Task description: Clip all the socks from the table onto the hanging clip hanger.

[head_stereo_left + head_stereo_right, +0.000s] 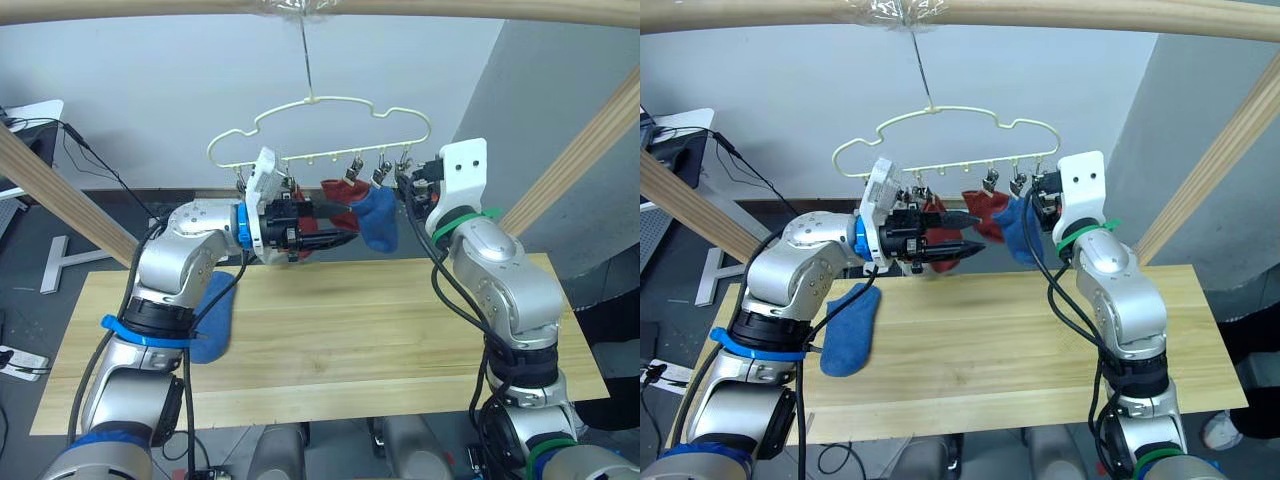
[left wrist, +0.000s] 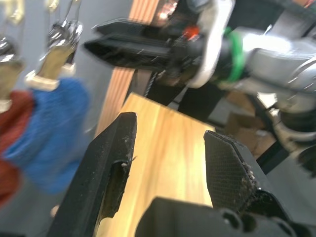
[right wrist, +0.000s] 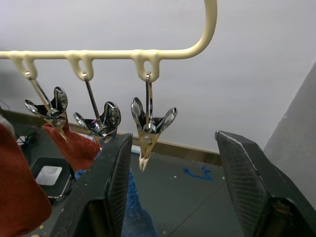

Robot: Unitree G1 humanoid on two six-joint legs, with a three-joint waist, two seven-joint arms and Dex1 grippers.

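I saw the table [image 1: 400, 330], a long top of light wooden planks, standing before a pale wall with a grey panel toward the right and dark floor around it; thick wooden poles [image 1: 590, 150] framed the scene, one running across overhead. From that overhead pole hung the clip hanger [image 1: 320, 125], pale yellow and cloud-shaped, with metal clips along its lower bar. Clipped to it were two rust-red socks [image 1: 985, 212] and a blue sock [image 1: 378, 220], the blue one hanging on the right of the red ones, touching them. A second blue sock [image 1: 852, 328] lay on the table near its left edge, partly behind my left arm. The left gripper [image 1: 335, 225] was raised just under the hanger's bar in front of the red socks, its fingers apart with nothing between them; the left wrist view showed the wooden top through the gap and the hung blue sock beside one finger. The right gripper [image 3: 173, 187] was up at the hanger's right end, released as well, and its wrist view showed what the head views could not: the last clip [image 3: 149, 129] hanging empty, between the two spread fingers [image 3: 111, 187].
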